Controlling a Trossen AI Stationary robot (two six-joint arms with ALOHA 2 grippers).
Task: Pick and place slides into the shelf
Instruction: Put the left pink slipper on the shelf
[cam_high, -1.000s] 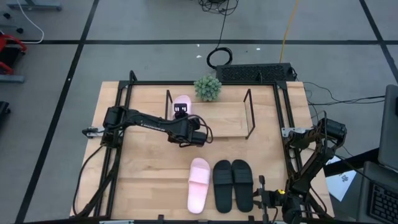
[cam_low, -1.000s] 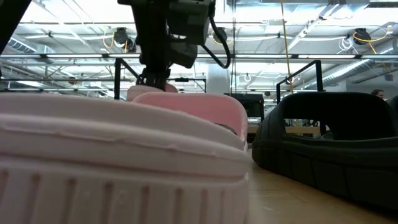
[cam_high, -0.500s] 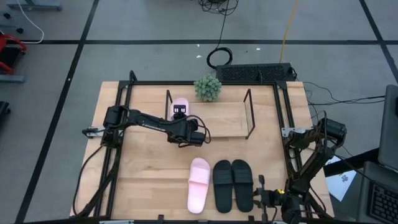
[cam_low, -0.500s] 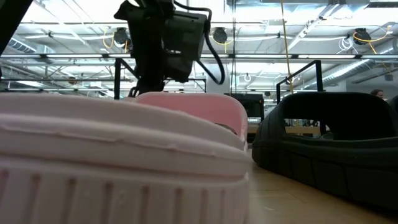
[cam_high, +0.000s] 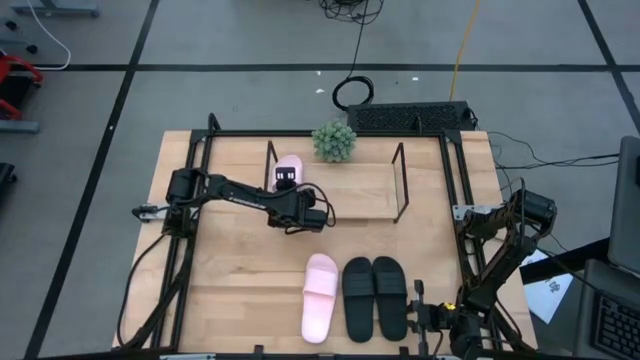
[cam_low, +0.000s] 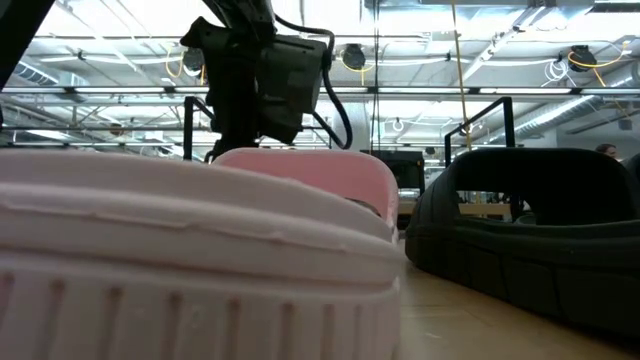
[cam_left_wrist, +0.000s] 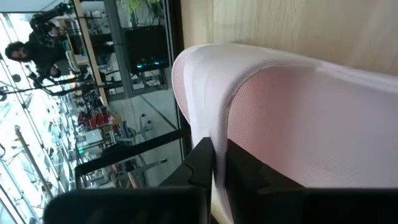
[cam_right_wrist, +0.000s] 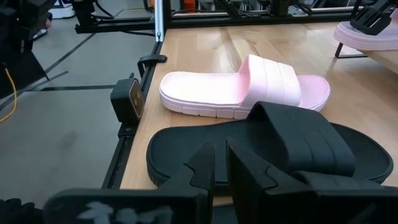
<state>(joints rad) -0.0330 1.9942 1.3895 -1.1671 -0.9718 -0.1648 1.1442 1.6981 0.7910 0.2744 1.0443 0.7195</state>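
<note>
My left gripper (cam_high: 287, 181) holds a pale pink slide (cam_high: 290, 163) at the left end of the shelf (cam_high: 355, 195). The left wrist view shows this slide's strap (cam_left_wrist: 280, 106) close up. The second pink slide (cam_high: 320, 297) and the black pair (cam_high: 373, 297) lie flat on their soles near the table's near edge. They also fill the low view, the pink slide (cam_low: 200, 250) in front and a black slide (cam_low: 530, 240) to its right. My right gripper (cam_right_wrist: 221, 165) is shut and waits at the near right, facing these slides. My left gripper pinches the edge of the pink slide's strap (cam_left_wrist: 214, 124) between its two fingers (cam_left_wrist: 202, 165). It comes from above, slanting in from the near side. The slide sits level over the shelf's left end. I cannot tell whether its sole rests on the board.
A small green plant (cam_high: 334, 141) stands just behind the shelf's far side. The shelf's dark end frames (cam_high: 401, 185) rise at both ends, and its board to the right of the held slide is bare. Black rails (cam_high: 200, 170) run along the table's edges.
My left gripper has moved down with the pink slide toward the shelf board, and has begun to open slightly. In the low view the slide has dropped out of sight behind the near pink slide.
</note>
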